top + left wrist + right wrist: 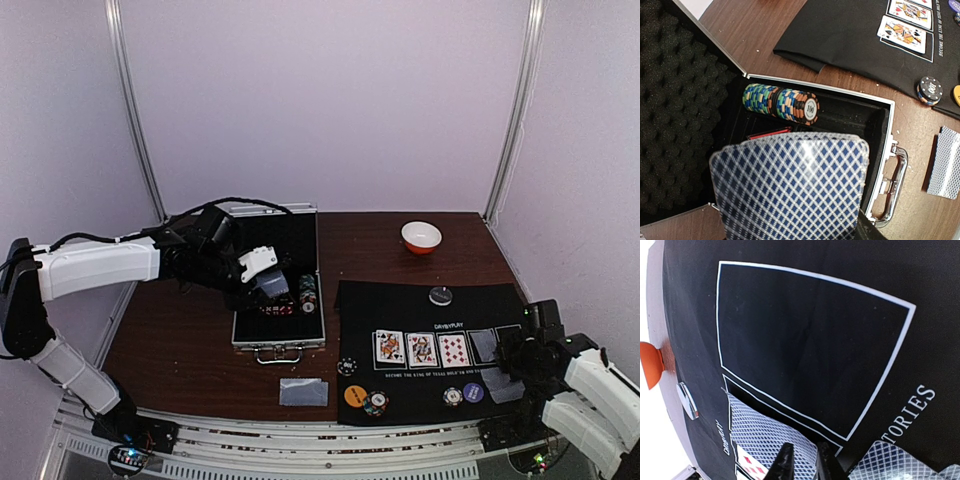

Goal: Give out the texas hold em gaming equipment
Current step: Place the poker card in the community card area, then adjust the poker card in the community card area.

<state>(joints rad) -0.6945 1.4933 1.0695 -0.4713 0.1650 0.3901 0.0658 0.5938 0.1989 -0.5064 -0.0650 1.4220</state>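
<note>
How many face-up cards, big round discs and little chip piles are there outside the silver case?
Face-up cards: 3
Big round discs, one orange, one purple-blue, one dark: 3
Little chip piles: 3
Total: 9

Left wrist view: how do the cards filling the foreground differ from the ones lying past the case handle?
The foreground cards are held in the left gripper; the table cards lie loose, no gripper on them. The foreground cards hang over the open case; the table cards rest flat on the wooden table beside its handle. Both show the blue-and-white lattice back.
</note>
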